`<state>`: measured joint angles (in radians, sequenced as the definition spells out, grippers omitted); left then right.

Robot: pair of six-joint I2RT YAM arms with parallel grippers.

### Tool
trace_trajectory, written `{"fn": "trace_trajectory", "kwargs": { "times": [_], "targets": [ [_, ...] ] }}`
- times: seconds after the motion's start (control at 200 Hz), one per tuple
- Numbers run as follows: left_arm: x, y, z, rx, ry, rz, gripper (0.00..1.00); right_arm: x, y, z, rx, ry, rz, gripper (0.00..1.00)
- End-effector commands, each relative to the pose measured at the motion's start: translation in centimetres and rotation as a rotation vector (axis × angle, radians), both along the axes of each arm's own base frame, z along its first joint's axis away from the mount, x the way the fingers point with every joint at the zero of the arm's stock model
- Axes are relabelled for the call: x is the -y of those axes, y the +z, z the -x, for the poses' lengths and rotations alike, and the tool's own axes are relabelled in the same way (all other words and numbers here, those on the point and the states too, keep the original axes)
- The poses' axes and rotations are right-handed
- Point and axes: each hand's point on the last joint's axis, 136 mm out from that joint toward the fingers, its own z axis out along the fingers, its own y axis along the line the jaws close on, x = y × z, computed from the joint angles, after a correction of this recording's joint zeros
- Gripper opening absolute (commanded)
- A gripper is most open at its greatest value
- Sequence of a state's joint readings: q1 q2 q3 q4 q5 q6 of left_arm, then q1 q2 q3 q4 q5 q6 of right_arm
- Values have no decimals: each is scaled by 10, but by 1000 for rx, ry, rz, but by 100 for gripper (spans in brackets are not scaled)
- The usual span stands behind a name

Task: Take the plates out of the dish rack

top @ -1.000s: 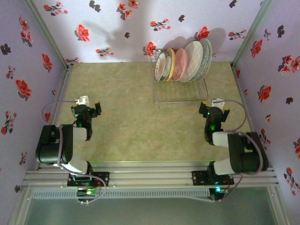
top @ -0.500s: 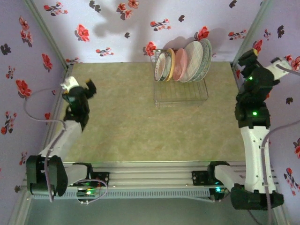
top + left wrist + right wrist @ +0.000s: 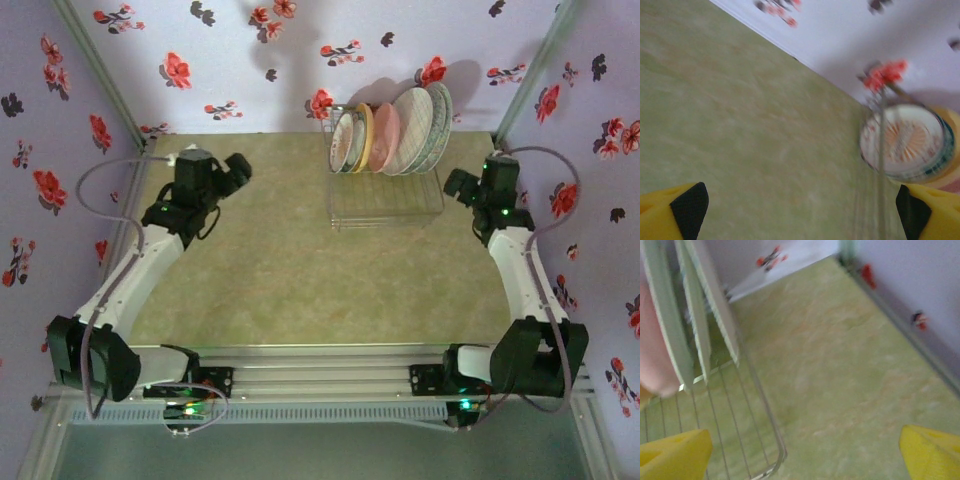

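Several plates (image 3: 400, 132) stand upright side by side at the back of the wire dish rack (image 3: 386, 205), near the far wall. From the left they are a white one with an orange-red centre (image 3: 343, 140), an orange-yellow one, a pink one and pale ones. My left gripper (image 3: 238, 170) is open, left of the rack and apart from it. In the left wrist view the orange-centred plate (image 3: 905, 142) shows behind a rack wire, beyond my open left gripper (image 3: 800, 215). My right gripper (image 3: 458, 186) is open just right of the rack. My right gripper (image 3: 802, 455) hangs open by the rack's corner (image 3: 771, 430), below the pale plates (image 3: 715, 315).
The green mottled tabletop (image 3: 280, 260) stretches between the arms and in front of the rack. Flowered walls (image 3: 250, 60) close in the back and both sides, with metal corner posts (image 3: 525, 75) near the right arm. The rack's front half holds nothing.
Both arms have unfolded from near their bases and now reach toward the rack, the left from the left side and the right from the right side. Both grippers stayed open.
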<state>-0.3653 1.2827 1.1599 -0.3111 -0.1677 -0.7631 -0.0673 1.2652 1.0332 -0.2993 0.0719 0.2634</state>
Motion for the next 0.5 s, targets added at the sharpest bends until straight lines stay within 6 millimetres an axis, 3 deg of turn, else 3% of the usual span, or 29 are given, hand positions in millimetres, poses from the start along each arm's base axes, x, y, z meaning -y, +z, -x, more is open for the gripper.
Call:
{"fn": "trace_trajectory", "kwargs": {
  "times": [0.0,0.09,0.215,0.495],
  "targets": [
    [39,23,21,74,-199,-44,100,-32,13,-28,163,275,79,96],
    [66,27,35,128,-304,-34,100,-46,-1,-35,200,391,110,92],
    [85,23,49,136,-373,-17,100,-46,-13,-46,237,440,72,91],
    [98,37,65,194,-447,-12,100,-49,-31,-75,219,568,-83,80]
  ]
}}
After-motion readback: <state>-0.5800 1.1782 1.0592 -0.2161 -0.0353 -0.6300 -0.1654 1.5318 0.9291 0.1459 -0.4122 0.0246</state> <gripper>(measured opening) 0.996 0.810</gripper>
